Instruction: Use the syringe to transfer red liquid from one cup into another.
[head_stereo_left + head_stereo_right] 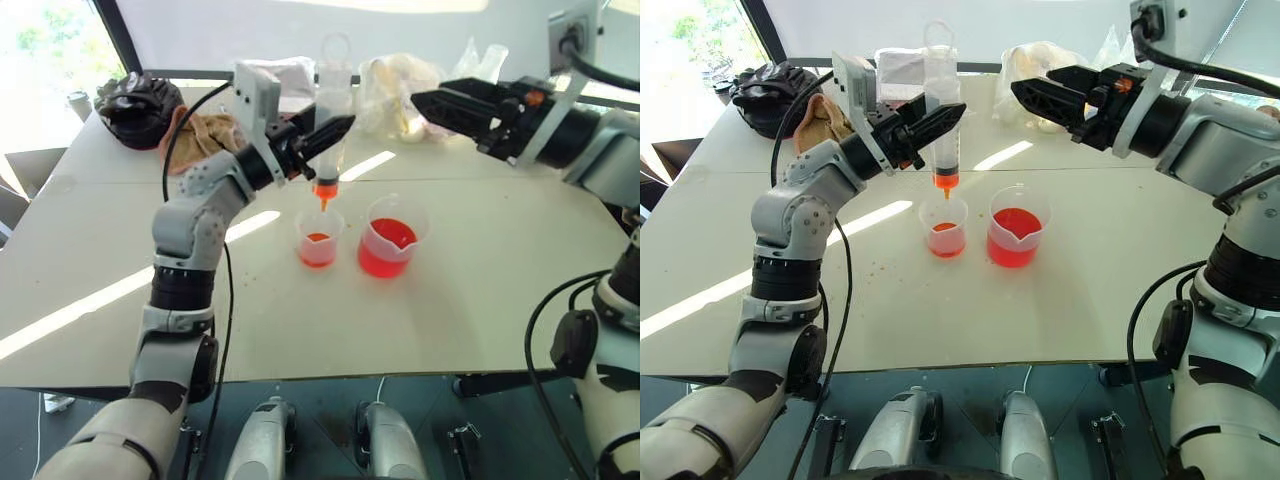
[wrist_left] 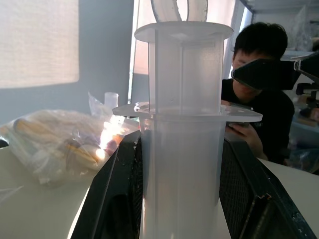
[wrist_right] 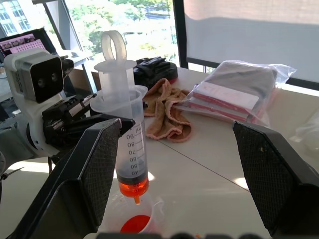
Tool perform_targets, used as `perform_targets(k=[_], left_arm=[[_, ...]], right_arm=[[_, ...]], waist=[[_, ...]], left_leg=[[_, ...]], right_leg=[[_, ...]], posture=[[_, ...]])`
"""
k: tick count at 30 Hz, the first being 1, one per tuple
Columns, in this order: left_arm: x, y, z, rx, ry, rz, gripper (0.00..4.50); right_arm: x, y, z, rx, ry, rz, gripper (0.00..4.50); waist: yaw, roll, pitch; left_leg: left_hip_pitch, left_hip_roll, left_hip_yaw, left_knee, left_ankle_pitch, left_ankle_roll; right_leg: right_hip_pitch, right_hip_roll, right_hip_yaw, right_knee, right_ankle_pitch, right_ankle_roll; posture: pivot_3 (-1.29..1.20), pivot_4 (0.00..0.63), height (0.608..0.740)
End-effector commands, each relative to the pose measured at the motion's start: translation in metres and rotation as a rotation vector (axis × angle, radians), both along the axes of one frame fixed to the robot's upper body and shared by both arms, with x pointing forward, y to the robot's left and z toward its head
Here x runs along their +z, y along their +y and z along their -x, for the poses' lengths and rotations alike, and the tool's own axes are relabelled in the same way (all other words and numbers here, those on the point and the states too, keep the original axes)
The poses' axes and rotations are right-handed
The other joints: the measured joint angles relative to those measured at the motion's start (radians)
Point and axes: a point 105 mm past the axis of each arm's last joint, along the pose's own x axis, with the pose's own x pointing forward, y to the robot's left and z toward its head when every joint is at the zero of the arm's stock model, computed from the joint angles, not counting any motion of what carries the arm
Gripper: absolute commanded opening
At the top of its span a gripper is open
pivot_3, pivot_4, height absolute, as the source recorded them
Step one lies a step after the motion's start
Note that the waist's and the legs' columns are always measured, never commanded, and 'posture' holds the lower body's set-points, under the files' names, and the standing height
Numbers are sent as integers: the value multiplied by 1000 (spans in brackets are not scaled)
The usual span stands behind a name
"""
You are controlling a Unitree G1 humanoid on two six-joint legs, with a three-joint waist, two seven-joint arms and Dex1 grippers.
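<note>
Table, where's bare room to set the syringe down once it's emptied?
The white table is bare along its near edge, in front of the smaller clear plastic beaker and the wider clear beaker of red liquid. The far edge is crowded: black bag, tan cloth, plastic bags.

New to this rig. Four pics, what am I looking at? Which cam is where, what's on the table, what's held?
It is a humanoid robot with two arms. Two pictures come from its head, looking down over a white table; the other two from cameras on each wrist. The left gripper is shut on the syringe, held upright, its orange tip just above the smaller beaker, which holds a little red liquid. The larger beaker beside it holds more. The right gripper hangs open and empty. Behind lie a cloth, bags and a dark bundle.
</note>
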Motion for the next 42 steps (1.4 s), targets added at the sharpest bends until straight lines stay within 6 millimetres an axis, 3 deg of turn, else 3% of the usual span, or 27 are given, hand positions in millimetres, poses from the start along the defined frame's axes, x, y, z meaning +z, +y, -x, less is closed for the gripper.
perform_targets(k=[1,11,40,42], left_arm=[[6,1,6,2,-60,-9,1458],[-1,1,5,15,-55,-18,1458],[-4,-3,9,24,-48,-19,1458],[-5,-3,10,24,-48,-20,1458]], right_arm=[[21,9,11,70,-56,-46,3700],[27,24,-5,39,-45,-63,3700],[-2,67,-45,-2,27,-16,3700],[-2,69,-47,-3,27,-16,3204]], waist=[[-1,0,0],[-1,0,0],[-3,0,0],[-3,0,0]], left_leg=[[0,0,0,0,0,0],[0,0,0,0,0,0],[0,0,1,0,0,0],[0,0,1,0,0,0]], right_leg=[[0,0,0,0,0,0],[0,0,0,0,0,0],[0,1,0,1,0,0],[0,1,0,1,0,0]], posture=[[0,150,740],[0,150,740],[0,150,740],[0,150,740]])
